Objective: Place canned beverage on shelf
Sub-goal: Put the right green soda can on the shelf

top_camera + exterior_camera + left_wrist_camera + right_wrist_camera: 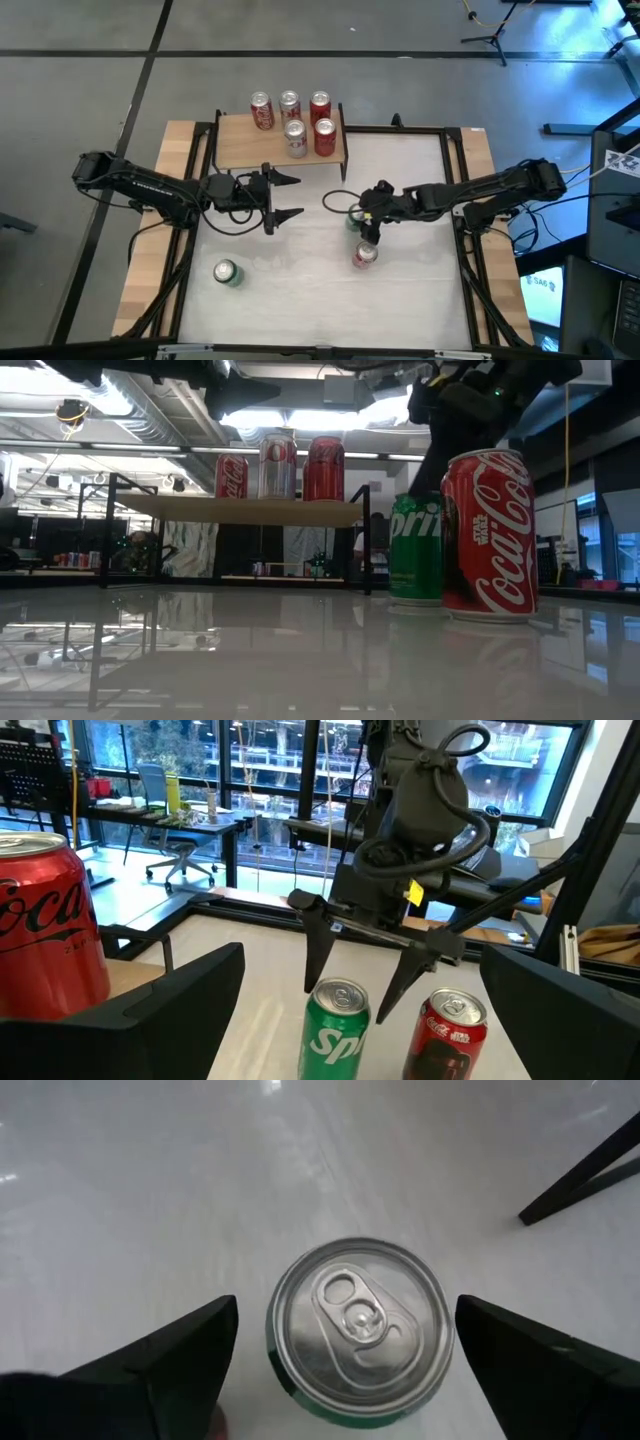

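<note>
Directly under the right gripper (345,1355), green Sprite can (358,1330) upright between its wide-spread fingers, untouched, red cola can (365,255) just beside, left gripper (290,197) open, empty, near shelf (235,147)

Around the white table (300,290) lies grey floor (80,100), with a black stand (495,35) beyond the table's far right corner and an office chair (185,840) by the windows (250,780) behind it.
</note>
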Robot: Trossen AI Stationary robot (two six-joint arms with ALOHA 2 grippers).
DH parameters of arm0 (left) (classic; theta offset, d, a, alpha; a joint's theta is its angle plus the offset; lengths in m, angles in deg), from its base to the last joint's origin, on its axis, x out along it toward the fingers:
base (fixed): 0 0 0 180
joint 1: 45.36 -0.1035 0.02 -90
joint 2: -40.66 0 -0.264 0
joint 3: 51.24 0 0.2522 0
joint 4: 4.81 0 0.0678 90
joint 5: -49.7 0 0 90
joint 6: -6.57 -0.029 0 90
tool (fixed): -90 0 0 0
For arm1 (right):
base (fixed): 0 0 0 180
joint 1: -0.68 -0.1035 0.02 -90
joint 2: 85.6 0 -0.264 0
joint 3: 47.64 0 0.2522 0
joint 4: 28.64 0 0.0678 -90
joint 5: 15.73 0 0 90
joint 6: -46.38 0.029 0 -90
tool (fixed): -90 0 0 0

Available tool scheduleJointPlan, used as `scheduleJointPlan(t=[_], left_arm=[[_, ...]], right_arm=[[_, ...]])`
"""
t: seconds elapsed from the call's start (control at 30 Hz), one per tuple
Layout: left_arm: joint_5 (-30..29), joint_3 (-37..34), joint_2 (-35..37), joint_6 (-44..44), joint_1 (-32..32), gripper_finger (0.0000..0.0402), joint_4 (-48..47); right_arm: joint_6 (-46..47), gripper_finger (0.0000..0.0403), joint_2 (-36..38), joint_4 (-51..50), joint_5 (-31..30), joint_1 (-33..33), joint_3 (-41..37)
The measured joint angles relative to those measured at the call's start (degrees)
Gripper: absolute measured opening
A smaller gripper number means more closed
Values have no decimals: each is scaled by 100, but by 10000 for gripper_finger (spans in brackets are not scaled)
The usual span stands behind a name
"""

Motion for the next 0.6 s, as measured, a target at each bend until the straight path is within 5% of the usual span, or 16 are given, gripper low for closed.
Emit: scheduleJointPlan(t=[0.43, 0.6], left_arm=[[-15, 0, 0, -44, -12, 396, -18], [4, 0, 0, -37, -174, 396, -52]], right_arm=[[-32, 365, -302, -13, 92, 0, -2], [-34, 330, -302, -13, 91, 0, -2]])
